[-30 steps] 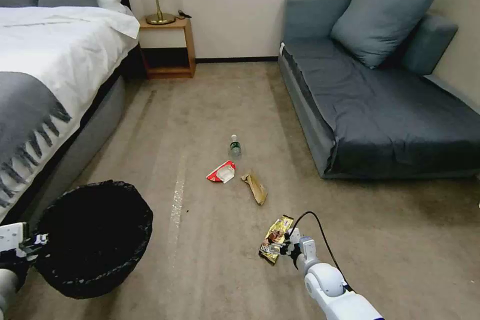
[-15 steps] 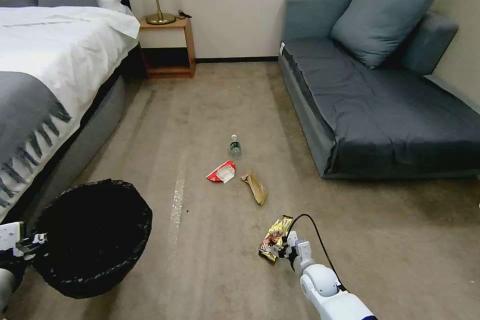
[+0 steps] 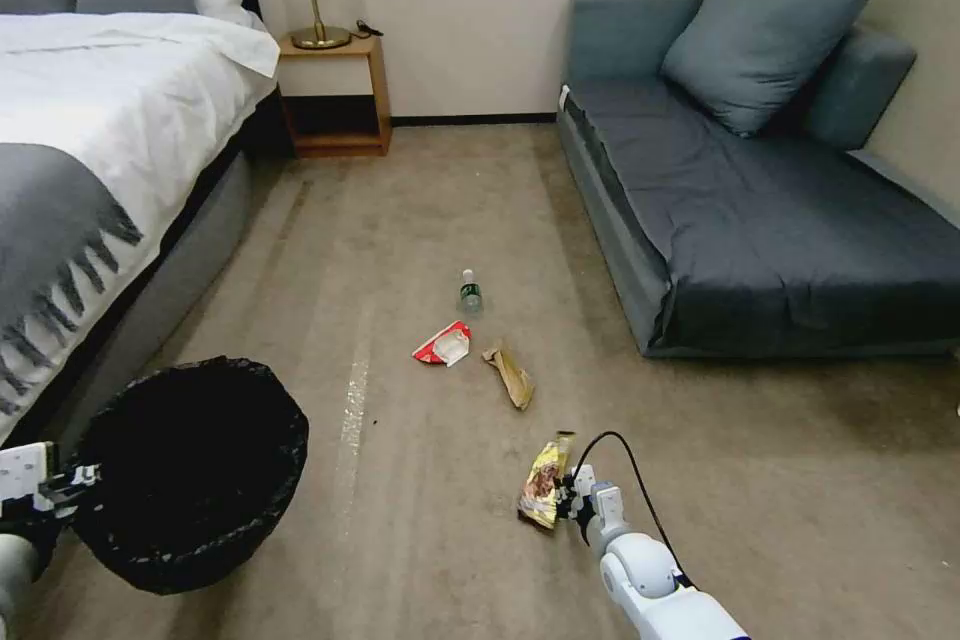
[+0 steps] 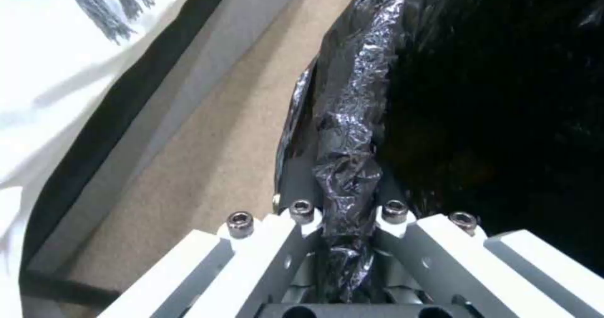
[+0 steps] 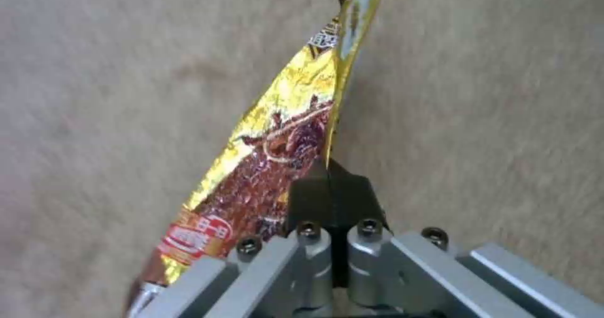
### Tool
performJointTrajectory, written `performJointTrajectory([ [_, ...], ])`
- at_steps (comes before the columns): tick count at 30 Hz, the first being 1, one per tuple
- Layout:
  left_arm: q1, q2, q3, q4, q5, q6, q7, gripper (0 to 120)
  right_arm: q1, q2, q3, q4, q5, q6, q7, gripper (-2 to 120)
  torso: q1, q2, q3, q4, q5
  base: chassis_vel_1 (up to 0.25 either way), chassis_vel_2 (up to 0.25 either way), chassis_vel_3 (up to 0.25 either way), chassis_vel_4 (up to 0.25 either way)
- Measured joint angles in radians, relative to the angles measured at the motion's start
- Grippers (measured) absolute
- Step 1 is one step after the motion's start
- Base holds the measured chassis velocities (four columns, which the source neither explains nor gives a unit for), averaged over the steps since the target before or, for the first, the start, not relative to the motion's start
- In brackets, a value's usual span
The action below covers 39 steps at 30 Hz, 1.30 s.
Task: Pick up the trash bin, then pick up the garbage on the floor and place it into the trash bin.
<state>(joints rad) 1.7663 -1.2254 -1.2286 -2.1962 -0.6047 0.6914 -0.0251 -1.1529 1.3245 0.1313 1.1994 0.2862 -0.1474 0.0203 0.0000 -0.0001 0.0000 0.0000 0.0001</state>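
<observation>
The right wrist view shows the right claw (image 5: 328, 186) pinched on the snack wrapper (image 5: 277, 148) (long axis apparently lying along the carpet (image 3: 420, 220)); left claw (image 4: 346, 223) clamps the trash bin (image 3: 190, 470) rim.

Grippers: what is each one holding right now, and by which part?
Left gripper: shut on the trash bin, clamping its bag-lined rim. Right gripper: shut on the gold-yellow snack wrapper, pinching one long side edge.
</observation>
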Motion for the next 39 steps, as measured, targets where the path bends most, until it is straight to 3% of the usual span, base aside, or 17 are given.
performJointTrajectory([
  [5, -0.003, -0.001, 0.009, 0.003, 0.000, 0.000, -0.002, 4, -0.044, -0.028, 0.010, 0.117, 0.026, 0.025, 0.007, 0, 0.000, 0.000, 0.000, 0.0000, 0.0000, 0.000, 0.000, 0.000, 0.000],
  [8, -0.007, -0.002, 0.019, 0.005, 0.002, 0.000, -0.005, 4, -0.101, -0.080, -0.001, 0.323, 0.043, 0.087, 0.013, 0, 0.000, 0.000, 0.000, 0.0000, -0.0003, 0.000, 0.000, 0.000, 0.000],
  [10, -0.007, -0.002, 0.021, 0.006, 0.003, 0.000, -0.005, 4, -0.109, -0.088, -0.007, 0.361, 0.046, 0.098, 0.013, 0, 0.000, 0.000, 0.000, -0.0001, -0.0003, 0.000, 0.000, 0.000, 0.000],
  [12, -0.009, -0.005, 0.027, 0.010, 0.009, 0.000, -0.007, 4, -0.117, -0.109, -0.050, 0.493, 0.050, 0.129, 0.014, 0, 0.000, 0.000, 0.000, 0.0000, -0.0003, 0.000, 0.000, 0.000, 0.000],
  [17, -0.009, -0.010, 0.039, 0.016, 0.022, 0.000, -0.008, 4, -0.079, -0.109, -0.180, 0.656, 0.052, 0.143, 0.015, 0, 0.000, 0.000, 0.000, 0.0000, -0.0003, 0.000, 0.000, 0.000, 0.000],
  [29, 0.001, -0.024, 0.039, 0.015, 0.031, 0.002, -0.008, 4, 0.174, 0.000, -0.521, 0.644, 0.010, 0.180, 0.009, 0, 0.000, 0.000, 0.000, 0.0001, -0.0005, 0.000, 0.000, 0.000, 0.000],
  [39, 0.015, -0.033, 0.039, -0.011, 0.035, 0.003, -0.008, 4, 0.235, 0.135, -0.665, 0.556, -0.045, 0.149, 0.016, 0, 0.000, 0.000, 0.000, 0.0001, -0.0004, 0.000, 0.000, 0.000, 0.000],
])
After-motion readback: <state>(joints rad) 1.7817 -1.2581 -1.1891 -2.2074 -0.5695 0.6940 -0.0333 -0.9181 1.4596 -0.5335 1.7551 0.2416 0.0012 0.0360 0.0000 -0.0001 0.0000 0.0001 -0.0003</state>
